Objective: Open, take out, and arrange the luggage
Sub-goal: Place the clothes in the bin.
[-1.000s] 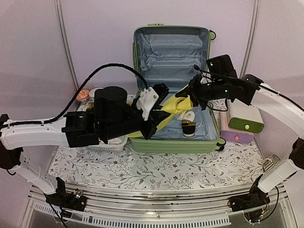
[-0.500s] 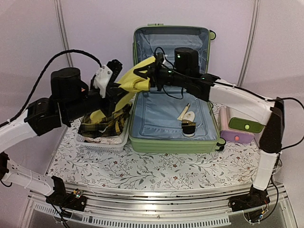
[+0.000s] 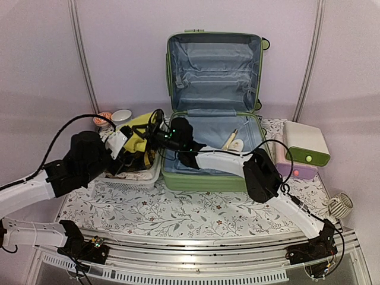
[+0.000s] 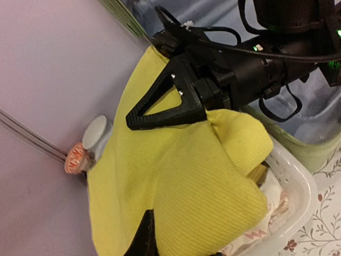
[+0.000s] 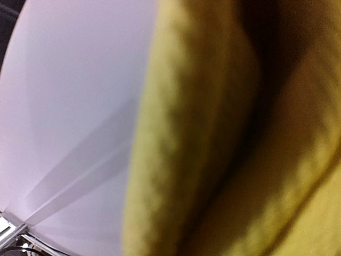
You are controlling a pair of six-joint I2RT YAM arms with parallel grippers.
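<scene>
The light-green luggage (image 3: 214, 181) lies open on the table, its lid upright against the wall and its grey-blue lining showing. A yellow cloth (image 3: 138, 126) hangs over the white perforated basket (image 3: 139, 178) left of the luggage. My left gripper (image 3: 130, 143) is shut on the cloth; in the left wrist view only one black finger (image 4: 144, 237) shows under the yellow cloth (image 4: 176, 176). My right gripper (image 3: 153, 127) reaches across the luggage and pinches the same cloth; its black finger (image 4: 165, 109) lies on it. The right wrist view shows yellow cloth (image 5: 240, 133) up close.
A pale sandal (image 3: 234, 142) lies inside the luggage. A white-green-purple box (image 3: 306, 147) stands to its right, with a small fan (image 3: 339, 206) nearer. A small bowl (image 3: 122, 114) and an orange-topped tin (image 3: 104, 119) sit behind the basket, which holds plaid clothing (image 3: 133, 163).
Both grippers have carried the yellow cloth out of the luggage, up and to the left, and then down over the basket. The right arm now stretches across the luggage.
</scene>
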